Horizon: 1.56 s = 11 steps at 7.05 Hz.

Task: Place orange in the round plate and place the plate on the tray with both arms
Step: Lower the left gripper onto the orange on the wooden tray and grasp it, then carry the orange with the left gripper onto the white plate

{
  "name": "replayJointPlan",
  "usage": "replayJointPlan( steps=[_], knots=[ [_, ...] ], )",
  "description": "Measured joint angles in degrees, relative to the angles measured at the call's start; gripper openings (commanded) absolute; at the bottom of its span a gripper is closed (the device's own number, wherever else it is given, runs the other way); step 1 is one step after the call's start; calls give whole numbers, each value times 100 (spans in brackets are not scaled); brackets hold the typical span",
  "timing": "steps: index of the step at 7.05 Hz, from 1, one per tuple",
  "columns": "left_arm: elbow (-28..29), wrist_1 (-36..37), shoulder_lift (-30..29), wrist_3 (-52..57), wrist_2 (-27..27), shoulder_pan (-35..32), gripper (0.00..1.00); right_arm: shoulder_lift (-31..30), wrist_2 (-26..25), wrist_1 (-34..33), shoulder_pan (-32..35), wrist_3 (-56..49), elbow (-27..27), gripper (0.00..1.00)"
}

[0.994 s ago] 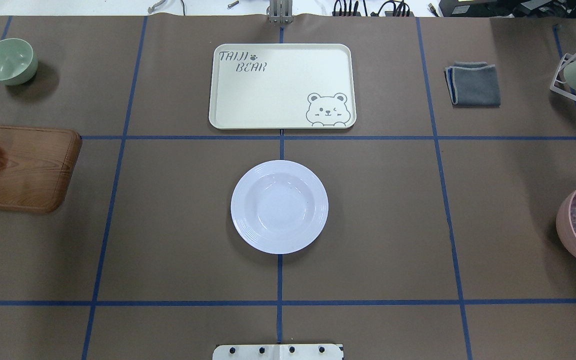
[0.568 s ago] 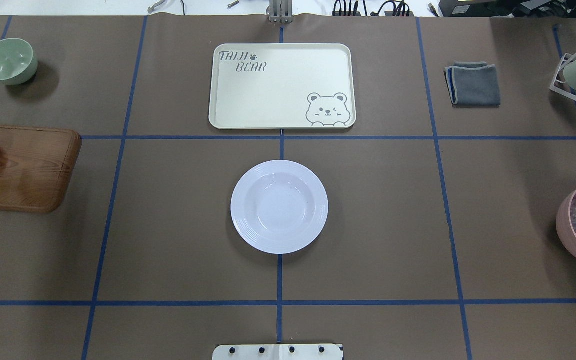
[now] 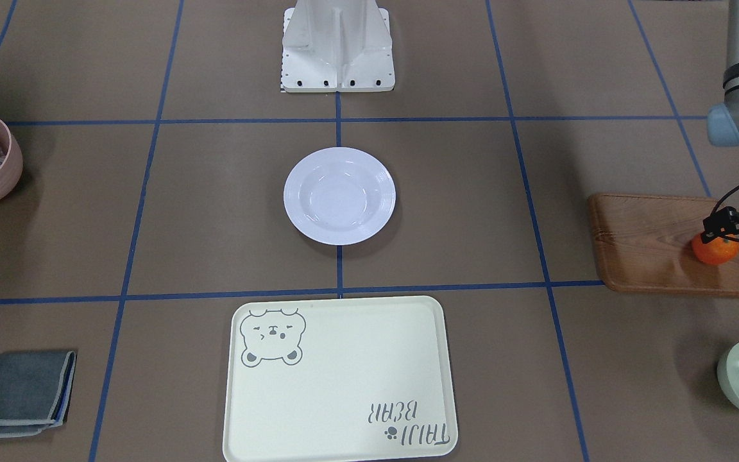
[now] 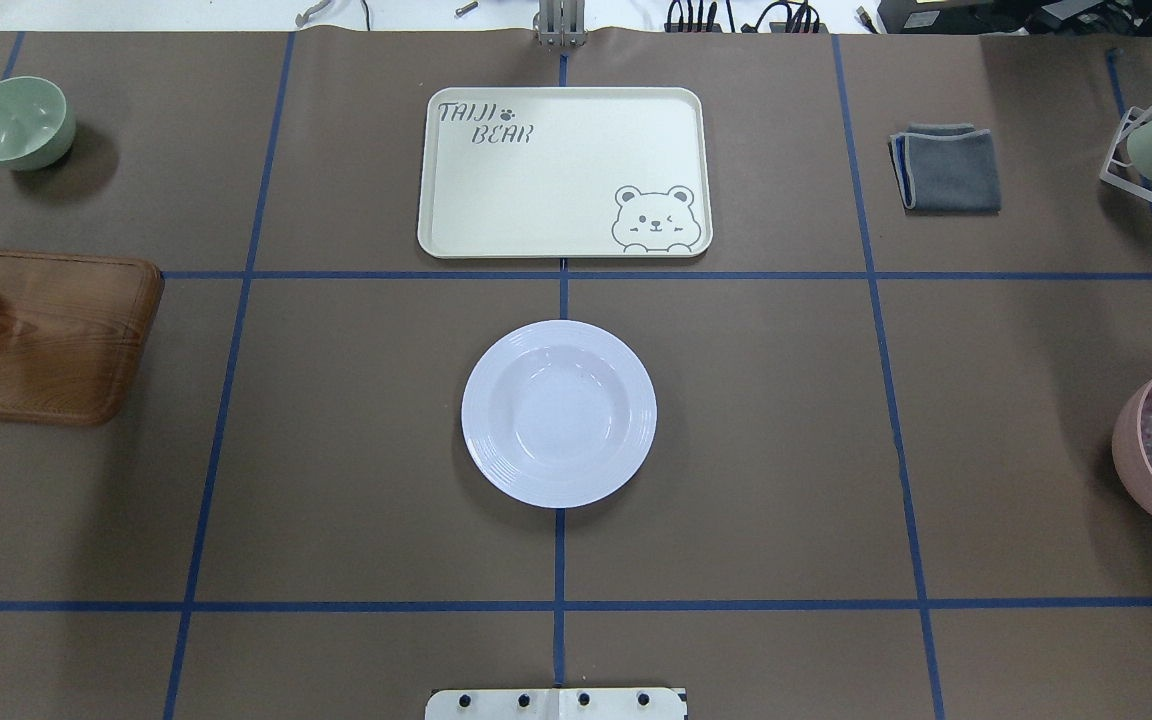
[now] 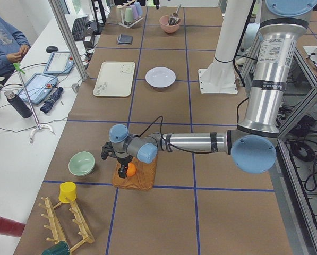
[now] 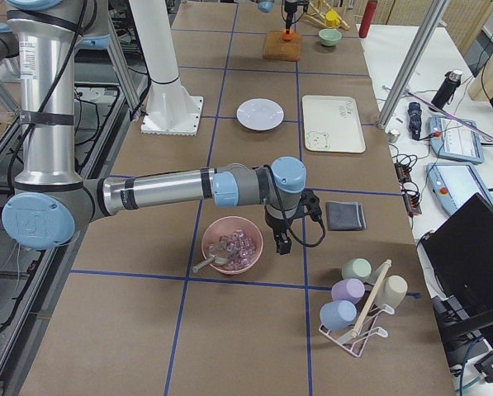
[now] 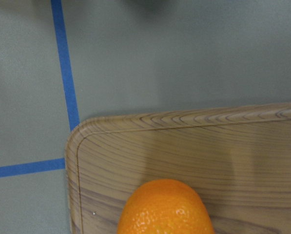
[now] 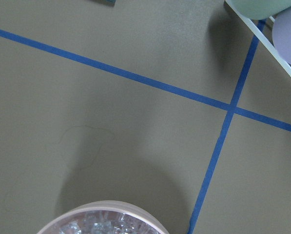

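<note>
The orange sits on the wooden board at the table's left edge, towards the board's outer end, well apart from the round plate and not yet in it. The left gripper hangs right over the fruit, a black part touching or nearly touching its top; its jaws stand wide open. The plate lies at the middle of the table, with the tray just beyond it at the middle of the far edge. At the right edge a pink bowl holds clear, ice-like lumps and a metal utensil. The right gripper hangs just beside that bowl, between it and a folded grey cloth; it is fully open. A pale green bowl stands at the far left corner, and a white wire rack at the far right corner carries several pastel cups.
</note>
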Motion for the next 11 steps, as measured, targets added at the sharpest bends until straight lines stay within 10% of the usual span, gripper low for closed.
replayJointPlan(
  steps=[3, 5, 11],
  knots=[
    [228, -292, -59, -233, 1, 107, 93, -46, 8, 98, 0, 11, -14, 100],
    [375, -517, -63, -264, 1, 148, 0, -49, 9, 102, -1, 20, -14, 100],
    [-1277, 614, -778, -2861, -599, 596, 0, -39, 12, 102, -4, 45, 1, 100]
  ],
)
